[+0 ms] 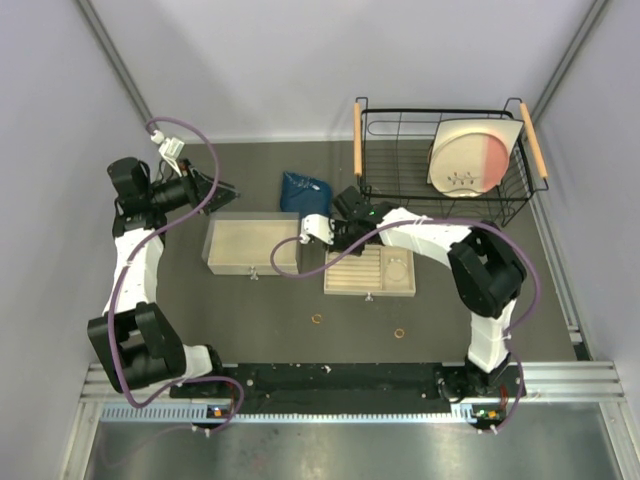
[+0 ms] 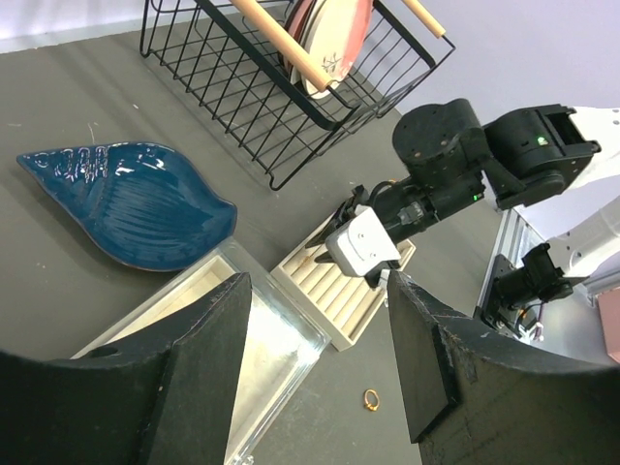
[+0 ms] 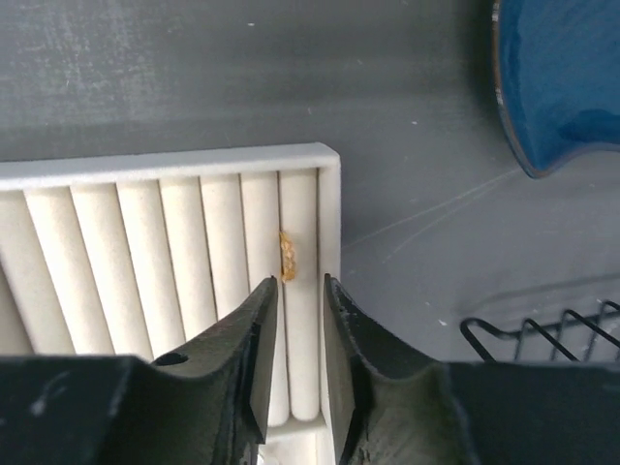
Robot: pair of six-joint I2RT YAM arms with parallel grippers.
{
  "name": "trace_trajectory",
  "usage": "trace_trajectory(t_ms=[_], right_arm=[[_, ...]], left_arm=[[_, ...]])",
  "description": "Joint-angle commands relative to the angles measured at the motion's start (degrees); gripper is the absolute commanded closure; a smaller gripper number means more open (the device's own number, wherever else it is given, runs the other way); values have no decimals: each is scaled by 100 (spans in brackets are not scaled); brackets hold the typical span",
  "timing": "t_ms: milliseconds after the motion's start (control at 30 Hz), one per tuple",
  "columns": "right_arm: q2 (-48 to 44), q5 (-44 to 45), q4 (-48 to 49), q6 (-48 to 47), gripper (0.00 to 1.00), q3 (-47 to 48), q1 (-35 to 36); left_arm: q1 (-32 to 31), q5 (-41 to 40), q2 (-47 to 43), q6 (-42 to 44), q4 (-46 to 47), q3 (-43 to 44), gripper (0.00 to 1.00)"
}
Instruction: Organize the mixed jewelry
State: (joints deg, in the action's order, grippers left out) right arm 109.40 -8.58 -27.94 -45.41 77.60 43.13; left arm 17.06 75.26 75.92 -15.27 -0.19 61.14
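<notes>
A gold ring (image 3: 287, 255) stands in the end groove of the pale slotted tray (image 3: 126, 262), near its corner. My right gripper (image 3: 300, 287) hovers just short of that ring, jaws a narrow gap apart with nothing between them. From above, the right gripper (image 1: 335, 243) is over the far left corner of the tray (image 1: 385, 285). Two more gold rings (image 1: 317, 320) (image 1: 399, 332) lie loose on the dark table in front of the tray. One loose ring (image 2: 371, 398) shows between my left fingers. My left gripper (image 1: 225, 188) hangs open and empty at the far left.
A wooden box (image 1: 250, 245) with a clear lid sits left of the tray. Behind them lies a blue shell-shaped dish (image 1: 303, 190). A black wire rack (image 1: 400, 125) holding a plate (image 1: 470, 158) stands at the back right.
</notes>
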Motion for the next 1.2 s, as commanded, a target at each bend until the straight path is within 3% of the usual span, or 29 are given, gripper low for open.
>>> trace_trajectory(t_ms=[0,167,333,700,933,1167], right_arm=[[-613,172,-132,146,72,123,81],[-1069,304,-317,208,70,36,90],[-1658,594,-413,383,71,-649,-85],[-3978,515,-862,620,71,-2406,-1823],[-4173,471,-836,1253,70,-2908,-3055],[-3690,489,-441,1684,69,-3155,-4048]], left_arm=[[52,182,-165,6,151,-32,36],[52,191,-235,-29,142,-50,36],[-1,50,-393,217,142,-173,36],[-976,-1320,-605,2167,-1493,99,33],[-1547,-1822,-499,2221,-1537,64,33],[-1609,-1805,-359,2160,-1511,3,33]])
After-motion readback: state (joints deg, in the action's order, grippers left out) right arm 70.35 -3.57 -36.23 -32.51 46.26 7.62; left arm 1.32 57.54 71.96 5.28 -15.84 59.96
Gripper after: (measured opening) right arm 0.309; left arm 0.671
